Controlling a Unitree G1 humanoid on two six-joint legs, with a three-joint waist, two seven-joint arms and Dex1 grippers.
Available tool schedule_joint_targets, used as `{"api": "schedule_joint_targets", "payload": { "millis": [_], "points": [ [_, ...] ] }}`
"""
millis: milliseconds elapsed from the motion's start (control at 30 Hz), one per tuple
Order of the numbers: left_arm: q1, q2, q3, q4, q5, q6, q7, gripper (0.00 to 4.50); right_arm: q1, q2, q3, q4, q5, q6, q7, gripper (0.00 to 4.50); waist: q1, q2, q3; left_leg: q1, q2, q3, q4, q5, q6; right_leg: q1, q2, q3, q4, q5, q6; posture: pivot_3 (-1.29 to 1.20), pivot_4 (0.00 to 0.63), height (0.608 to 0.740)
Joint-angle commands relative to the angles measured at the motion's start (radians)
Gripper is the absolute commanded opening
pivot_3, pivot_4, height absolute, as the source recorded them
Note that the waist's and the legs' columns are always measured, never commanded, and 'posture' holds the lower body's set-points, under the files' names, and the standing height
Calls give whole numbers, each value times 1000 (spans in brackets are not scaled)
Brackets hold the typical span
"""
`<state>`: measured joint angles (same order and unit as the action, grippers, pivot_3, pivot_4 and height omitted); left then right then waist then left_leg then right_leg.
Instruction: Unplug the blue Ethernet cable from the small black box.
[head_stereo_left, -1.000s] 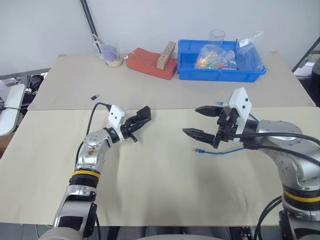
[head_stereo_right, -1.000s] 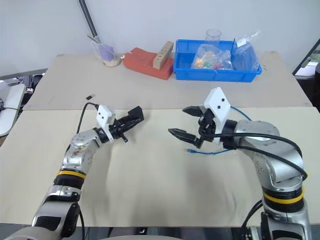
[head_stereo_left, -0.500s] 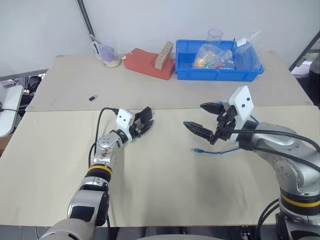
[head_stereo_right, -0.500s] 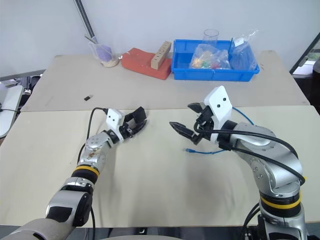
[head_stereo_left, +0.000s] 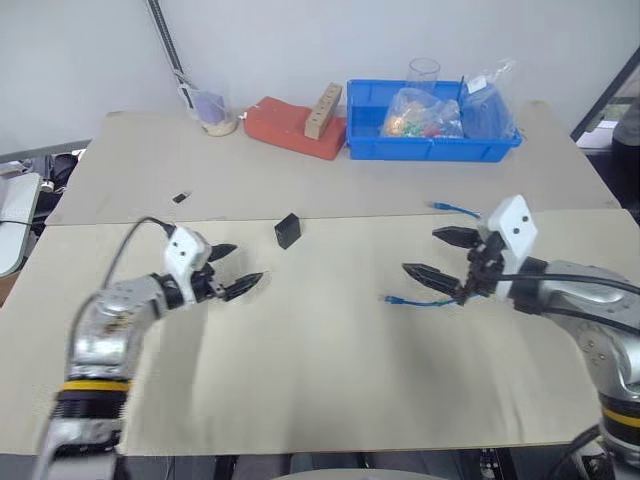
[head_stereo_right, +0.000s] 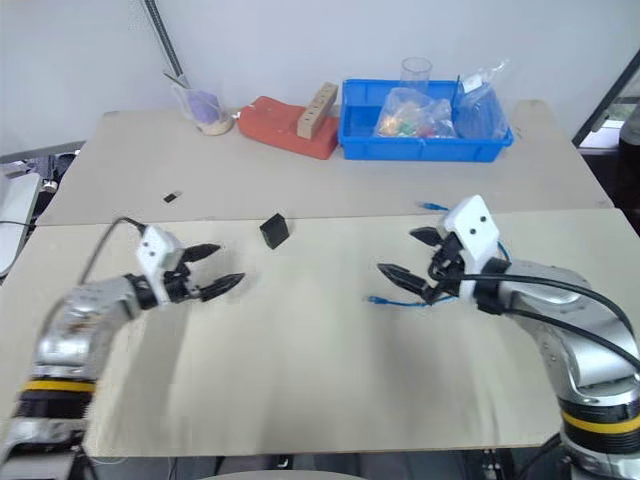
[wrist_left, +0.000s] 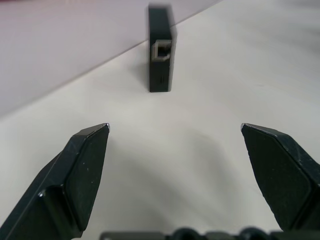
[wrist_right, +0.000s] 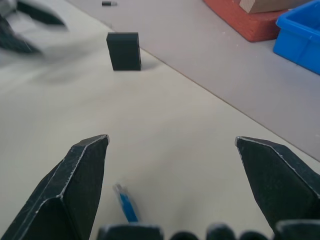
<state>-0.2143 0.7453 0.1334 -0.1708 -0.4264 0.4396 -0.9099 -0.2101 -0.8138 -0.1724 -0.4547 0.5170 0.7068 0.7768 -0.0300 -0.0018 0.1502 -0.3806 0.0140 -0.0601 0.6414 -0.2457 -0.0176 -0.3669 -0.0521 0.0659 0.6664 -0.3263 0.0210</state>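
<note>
The small black box (head_stereo_left: 288, 230) stands on the table (head_stereo_left: 320, 390) near the middle. The blue Ethernet cable (head_stereo_left: 425, 300) lies at its four o'clock (well apart). The bin (head_stereo_left: 432, 148) sits toward one o'clock.

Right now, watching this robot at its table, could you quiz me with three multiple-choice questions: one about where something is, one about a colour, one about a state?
1. Where does the small black box stand?
A. in the blue bin
B. on the table between the two arms
C. in the left gripper

2. What colour is the Ethernet cable?
A. blue
B. red
C. yellow

3. How does the box's port look?
A. cable plugged in
B. taped over
C. empty

Answers: 1 B, the box stands alone on the table, ahead of the left gripper. 2 A, the bright blue cord lies beneath the right gripper. 3 C, the left wrist view shows an open socket.
</note>
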Motion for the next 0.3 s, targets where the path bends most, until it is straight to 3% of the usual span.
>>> {"api": "schedule_joint_targets", "payload": {
  "millis": [33, 300],
  "points": [
    [20, 44, 56, -137, -48, 89, 21, 4480, 7, -17, -56, 41, -2, -67, 39, 4500, 2, 0, 0, 1, 0, 0, 0, 0, 0, 1, 0, 0, 0, 0, 0, 0, 150, 740],
    [49, 45, 81, -168, -51, 115, 75, 4480, 2, -4, -48, 112, -40, -123, 35, 4500, 3, 0, 0, 0, 0, 1, 0, 0, 0, 0, 1, 1, -1, 0, 0, 0, 150, 740]
  ]
}}
